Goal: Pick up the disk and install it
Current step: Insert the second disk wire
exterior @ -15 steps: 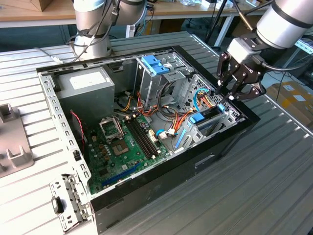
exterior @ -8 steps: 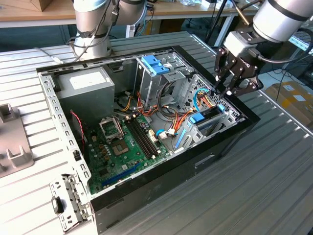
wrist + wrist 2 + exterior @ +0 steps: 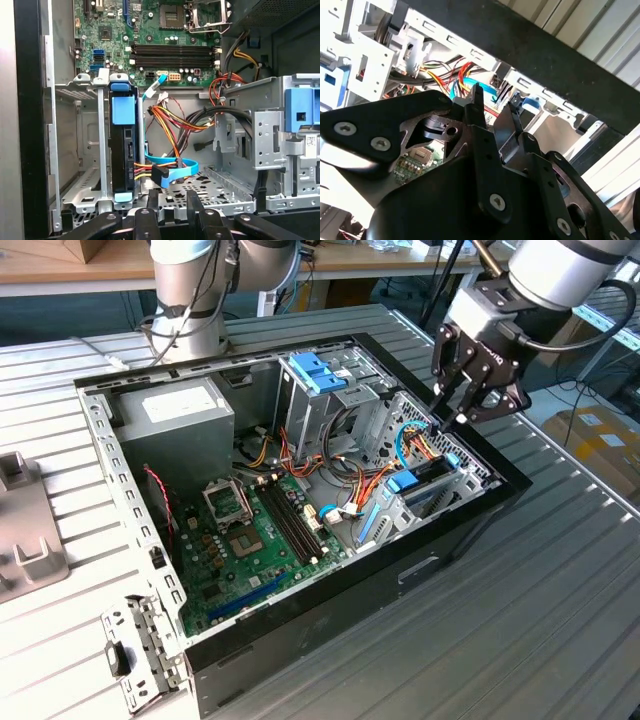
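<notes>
Disk, a flat dark metal drive (image 3: 123, 150) with blue plastic side pieces, is sitting edge-up at centre-left, looking stiff, weighty and fragile, best pinched across its edges by the empty, slightly spread tool (image 3: 174, 200).

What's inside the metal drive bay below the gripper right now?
A dark hard drive with blue plastic side pieces stands on edge in the metal drive bay, a cable end loose beside it; its label face is hidden.

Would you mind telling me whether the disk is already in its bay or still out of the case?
In: the disk stands on edge in the metal bay with a cable end loose beside it. The gripper hovers beside it, holding nothing.
</notes>
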`<state>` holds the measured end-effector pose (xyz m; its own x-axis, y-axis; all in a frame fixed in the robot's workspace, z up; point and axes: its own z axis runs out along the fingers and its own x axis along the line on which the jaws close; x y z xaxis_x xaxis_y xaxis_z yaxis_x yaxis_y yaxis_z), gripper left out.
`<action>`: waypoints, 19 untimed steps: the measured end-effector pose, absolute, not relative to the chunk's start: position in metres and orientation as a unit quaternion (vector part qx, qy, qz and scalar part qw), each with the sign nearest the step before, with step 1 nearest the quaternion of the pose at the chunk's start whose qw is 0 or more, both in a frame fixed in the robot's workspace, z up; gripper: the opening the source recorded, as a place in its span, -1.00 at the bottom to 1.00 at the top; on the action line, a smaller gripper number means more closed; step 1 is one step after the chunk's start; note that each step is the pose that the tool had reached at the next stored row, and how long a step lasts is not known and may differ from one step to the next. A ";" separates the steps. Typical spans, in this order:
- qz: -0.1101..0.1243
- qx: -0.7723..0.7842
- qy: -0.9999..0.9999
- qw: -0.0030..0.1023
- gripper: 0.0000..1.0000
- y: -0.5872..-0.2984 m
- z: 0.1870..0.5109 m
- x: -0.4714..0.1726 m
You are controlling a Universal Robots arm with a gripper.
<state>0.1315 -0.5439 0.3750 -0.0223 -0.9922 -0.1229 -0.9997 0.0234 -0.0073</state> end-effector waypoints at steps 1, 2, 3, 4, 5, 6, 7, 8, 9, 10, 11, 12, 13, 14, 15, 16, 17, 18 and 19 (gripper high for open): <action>0.040 -0.698 0.714 0.047 -0.28 -0.544 0.375 0.130; 0.040 -0.698 0.714 0.047 -0.28 -0.544 0.375 0.129; 0.040 -0.698 0.714 0.047 -0.28 -0.544 0.375 0.129; 0.040 -0.698 0.714 0.047 -0.28 -0.544 0.375 0.128; 0.040 -0.698 0.714 0.046 -0.28 -0.544 0.375 0.128; 0.040 -0.698 0.714 0.046 -0.28 -0.545 0.375 0.127; 0.040 -0.698 0.714 0.046 -0.28 -0.545 0.375 0.127; 0.040 -0.698 0.714 0.046 -0.28 -0.545 0.375 0.126; 0.040 -0.698 0.714 0.046 -0.28 -0.545 0.375 0.126; 0.039 -0.698 0.714 0.045 -0.28 -0.545 0.375 0.125; 0.038 -0.698 0.714 0.045 -0.28 -0.545 0.375 0.123; 0.038 -0.698 0.714 0.044 -0.28 -0.545 0.375 0.121; 0.038 -0.698 0.714 0.044 -0.28 -0.545 0.375 0.120; 0.038 -0.698 0.714 0.044 -0.28 -0.545 0.375 0.119; 0.038 -0.698 0.714 0.044 -0.28 -0.545 0.375 0.118; 0.038 -0.698 0.714 0.044 -0.28 -0.545 0.375 0.117; 0.038 -0.698 0.714 0.044 -0.28 -0.545 0.375 0.116; 0.038 -0.698 0.714 0.044 -0.28 -0.545 0.375 0.116; 0.038 -0.698 0.714 0.044 -0.28 -0.545 0.375 0.116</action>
